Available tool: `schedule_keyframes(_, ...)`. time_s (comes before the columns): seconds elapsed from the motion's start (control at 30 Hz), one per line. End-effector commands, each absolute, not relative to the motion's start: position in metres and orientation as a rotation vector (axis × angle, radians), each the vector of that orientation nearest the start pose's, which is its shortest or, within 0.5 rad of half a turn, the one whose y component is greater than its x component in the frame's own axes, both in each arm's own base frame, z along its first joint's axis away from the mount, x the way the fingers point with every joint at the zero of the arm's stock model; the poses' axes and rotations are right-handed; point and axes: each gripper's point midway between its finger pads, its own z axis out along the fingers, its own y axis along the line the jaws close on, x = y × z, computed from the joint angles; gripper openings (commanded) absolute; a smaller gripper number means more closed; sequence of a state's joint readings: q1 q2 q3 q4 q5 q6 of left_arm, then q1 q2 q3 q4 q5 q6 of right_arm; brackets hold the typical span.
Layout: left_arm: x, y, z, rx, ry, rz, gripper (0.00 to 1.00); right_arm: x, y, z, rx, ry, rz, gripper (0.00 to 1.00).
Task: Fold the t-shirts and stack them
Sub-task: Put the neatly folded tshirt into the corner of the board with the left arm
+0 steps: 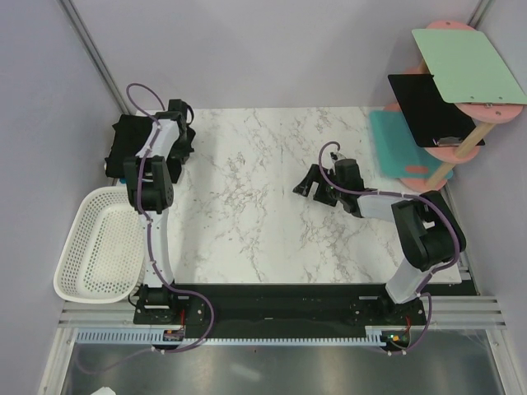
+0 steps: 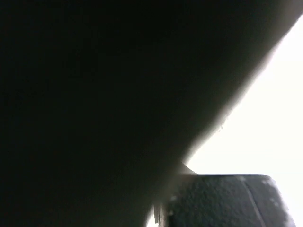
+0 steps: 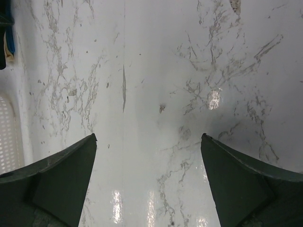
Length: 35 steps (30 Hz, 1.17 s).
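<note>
A pile of black t-shirts (image 1: 123, 146) lies at the far left edge of the marble table (image 1: 263, 239). My left gripper (image 1: 179, 132) is at the pile's right side. The left wrist view is almost filled by dark fabric (image 2: 94, 94), with one fingertip (image 2: 222, 201) low in the frame, so its jaws cannot be read. My right gripper (image 1: 315, 186) hovers over bare marble right of centre, open and empty, with its fingers (image 3: 61, 179) wide apart. A sliver of black shirt with a blue print (image 3: 5, 42) shows at the right wrist view's top left.
A white mesh basket (image 1: 99, 243) sits off the table's left front; it also shows in the right wrist view (image 3: 7, 137). At the back right is a pink shelf stand (image 1: 461, 144) holding a green board (image 1: 469, 66), a rigid black panel (image 1: 424, 107) and a teal mat (image 1: 395, 144).
</note>
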<state>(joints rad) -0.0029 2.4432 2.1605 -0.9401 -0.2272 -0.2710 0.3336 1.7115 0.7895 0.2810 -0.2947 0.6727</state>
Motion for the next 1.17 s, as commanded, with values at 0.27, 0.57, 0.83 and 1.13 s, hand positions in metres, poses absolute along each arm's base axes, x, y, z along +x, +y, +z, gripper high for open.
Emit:
schedule_keyframes(0.27, 0.534, -0.069, 0.162, -0.264, 2.418, -0.012, 0.99, 0.400, 0.177, 0.085, 0.135, 2.248, 0.572, 0.98)
schedule_keyframes(0.57, 0.481, -0.174, 0.203, 0.081, 2.347, -0.176, 1.00, 0.401, 0.122, 0.156, 0.120, 2.091, 0.243, 0.98)
schedule_keyframes(0.83, 0.409, -0.194, 0.162, 0.119, 2.332, -0.325, 1.00, 0.370, 0.071, 0.171, 0.194, 2.010, 0.006, 0.98)
schedule_keyframes(1.13, 0.364, -0.174, 0.119, 0.131, 2.388, -0.275, 1.00, 0.344, 0.058, 0.153, 0.233, 2.020, -0.017, 0.98)
